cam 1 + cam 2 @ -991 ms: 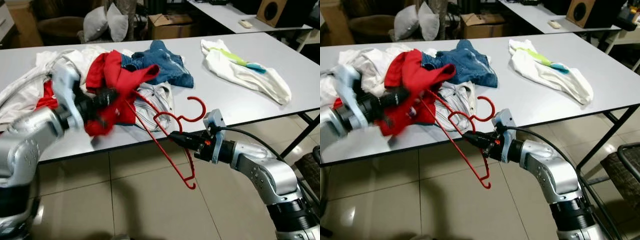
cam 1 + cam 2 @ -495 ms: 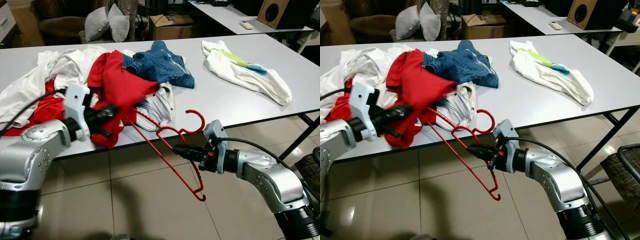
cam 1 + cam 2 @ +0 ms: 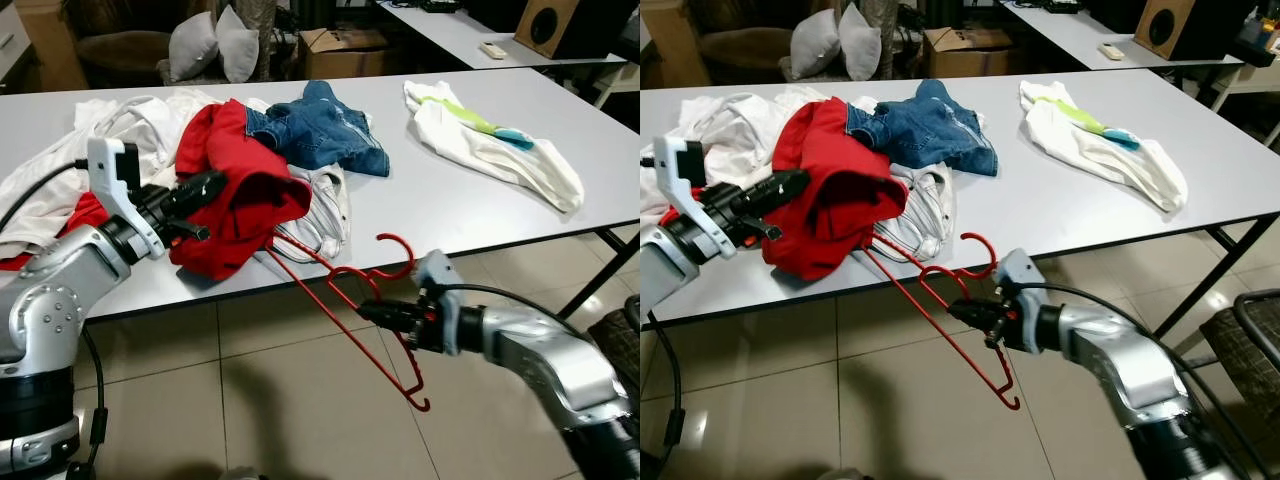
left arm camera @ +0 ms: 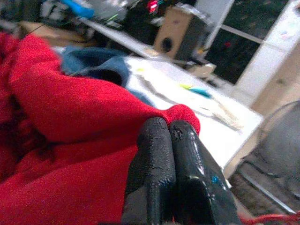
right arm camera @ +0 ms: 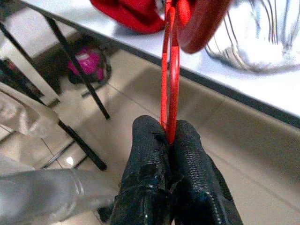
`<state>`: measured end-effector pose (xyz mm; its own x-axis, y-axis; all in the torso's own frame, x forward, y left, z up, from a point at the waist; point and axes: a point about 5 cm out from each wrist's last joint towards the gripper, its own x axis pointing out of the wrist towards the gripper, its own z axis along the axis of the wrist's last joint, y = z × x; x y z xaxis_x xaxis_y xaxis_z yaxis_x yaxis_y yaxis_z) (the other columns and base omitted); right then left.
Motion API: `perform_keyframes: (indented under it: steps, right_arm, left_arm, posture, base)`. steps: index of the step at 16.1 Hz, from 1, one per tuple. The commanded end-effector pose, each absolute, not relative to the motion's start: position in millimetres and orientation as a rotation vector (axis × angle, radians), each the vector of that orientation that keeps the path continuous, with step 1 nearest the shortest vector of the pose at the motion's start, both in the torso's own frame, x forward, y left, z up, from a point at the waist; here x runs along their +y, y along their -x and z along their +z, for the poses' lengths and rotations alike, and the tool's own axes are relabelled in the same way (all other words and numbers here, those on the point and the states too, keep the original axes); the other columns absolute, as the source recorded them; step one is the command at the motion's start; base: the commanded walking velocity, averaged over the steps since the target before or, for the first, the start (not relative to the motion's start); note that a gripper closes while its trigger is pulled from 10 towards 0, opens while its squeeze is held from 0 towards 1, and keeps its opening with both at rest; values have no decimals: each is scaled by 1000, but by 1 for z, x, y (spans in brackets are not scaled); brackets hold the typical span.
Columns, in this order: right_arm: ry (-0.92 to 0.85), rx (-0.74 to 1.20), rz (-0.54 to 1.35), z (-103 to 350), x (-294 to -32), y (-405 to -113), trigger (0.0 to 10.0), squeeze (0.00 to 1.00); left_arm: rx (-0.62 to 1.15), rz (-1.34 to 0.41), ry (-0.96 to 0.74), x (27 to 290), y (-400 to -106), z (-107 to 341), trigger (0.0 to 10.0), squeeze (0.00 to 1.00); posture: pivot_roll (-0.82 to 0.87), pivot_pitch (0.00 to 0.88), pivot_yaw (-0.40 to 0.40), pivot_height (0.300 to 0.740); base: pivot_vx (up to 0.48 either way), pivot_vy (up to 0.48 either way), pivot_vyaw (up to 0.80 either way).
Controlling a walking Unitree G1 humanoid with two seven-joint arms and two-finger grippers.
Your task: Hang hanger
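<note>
Right claw hung below the front edge of the grey desk, over the beige tiled floor, its two black fingers pressed together on the thin red plastic hanger. From the pinch point, the hanger's hook curled up toward 12 o'clock, one arm ran toward 10 o'clock into the clothes pile, and the other dropped toward 5 o'clock. The left claw, at 10 o'clock from the right claw, was shut on a fold of the crumpled red cloth garment near the desk's front edge. Blue denim jeans lay at 1 o'clock from the garment, with a striped white shirt just beside it. Bare desk stretched toward 3 o'clock, up to a white garment with green and blue patches.
</note>
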<state>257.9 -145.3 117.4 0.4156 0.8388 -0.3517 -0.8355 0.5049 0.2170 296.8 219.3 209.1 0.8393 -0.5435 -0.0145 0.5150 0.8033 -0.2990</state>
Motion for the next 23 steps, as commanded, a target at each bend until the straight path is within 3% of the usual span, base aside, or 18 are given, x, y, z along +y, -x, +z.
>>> perform_keyframes:
  steps: [1, 5, 11, 15, 20, 23]
  right_arm:
    - [-22, 373, 1060, 133, -151, -259, 10000, 0]
    - [-118, 283, 1068, 155, -158, -259, 10000, 0]
    - [-83, 368, 1074, 144, -161, -249, 10000, 0]
    - [-162, 335, 1072, 147, -147, -264, 10000, 0]
    - [-291, 462, 1008, 117, -124, -294, 10000, 0]
    - [-419, 471, 963, 116, -110, -314, 10000, 0]
  left_arm:
    - [120, -548, 254, 220, -299, 208, 0, 0]
    - [132, -572, 229, 213, -299, 208, 0, 0]
    - [87, -477, 190, 222, -302, 214, 0, 0]
    - [148, -644, 169, 201, -284, 212, 0, 0]
    - [160, -672, 179, 188, -282, 209, 0, 0]
    - [163, -629, 156, 194, -285, 211, 0, 0]
  posture:
    - [-72, 0, -28, 740]
    - [-83, 0, -23, 740]
    - [-66, 0, -34, 740]
    - [-58, 0, -31, 740]
    - [-56, 0, -29, 740]
    - [-28, 0, -25, 740]
  base:
    - [0, 0, 0]
    - [0, 0, 0]
    - [0, 0, 0]
    - [0, 0, 0]
    - [0, 0, 0]
    - [0, 0, 0]
